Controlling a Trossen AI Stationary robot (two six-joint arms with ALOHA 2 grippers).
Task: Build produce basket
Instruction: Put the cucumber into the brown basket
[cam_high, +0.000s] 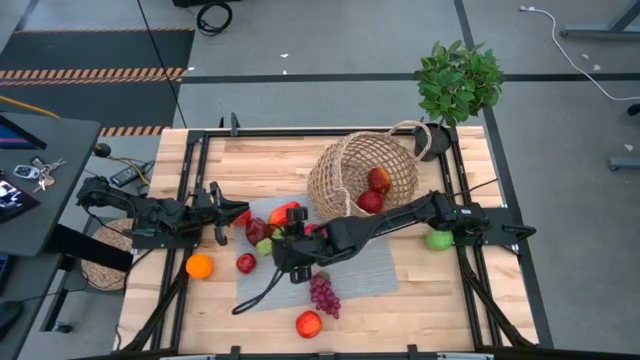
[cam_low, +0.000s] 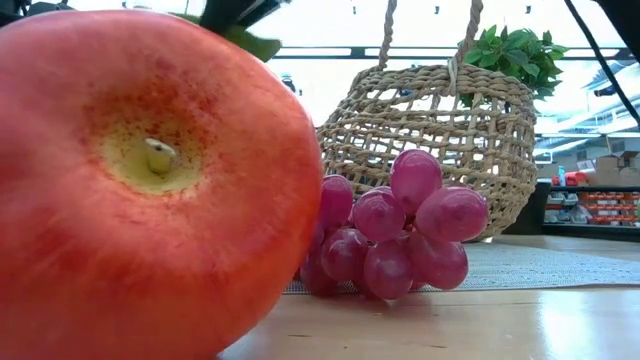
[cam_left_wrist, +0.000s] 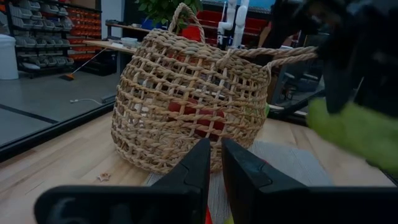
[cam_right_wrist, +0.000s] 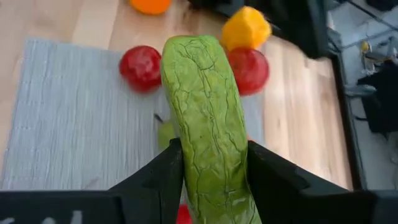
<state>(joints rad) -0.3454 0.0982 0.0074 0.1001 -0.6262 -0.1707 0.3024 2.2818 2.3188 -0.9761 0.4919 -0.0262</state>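
Note:
The wicker basket (cam_high: 360, 175) stands upright at the back of the table, with two red apples (cam_high: 374, 190) inside. It also shows in the left wrist view (cam_left_wrist: 186, 93). My right gripper (cam_right_wrist: 214, 155) is over the grey mat (cam_high: 350, 265), shut on a long wrinkled green vegetable (cam_right_wrist: 208, 118). My left gripper (cam_left_wrist: 215, 163) is shut and empty at the mat's left edge, pointing at the basket. Loose produce lies around: an orange (cam_high: 199, 266), a small red apple (cam_high: 246, 263), purple grapes (cam_high: 323, 293), a red apple (cam_high: 308, 323) and a green fruit (cam_high: 438, 239). My right gripper pinches the green vegetable's two long sides (cam_right_wrist: 186, 168) between its two fingers. The fingers come from the table's right side and lie along the vegetable. Its far end (cam_right_wrist: 193, 50) sticks out well past the fingertips, over the mat and the produce there.
A red pepper (cam_high: 285, 212) and a dark red apple (cam_high: 257, 230) lie on the mat between the grippers. A potted plant (cam_high: 458, 80) stands at the back right. A flat woven mat (cam_high: 105, 255) lies off the table's left edge. The black frame (cam_high: 300, 132) rims the table.

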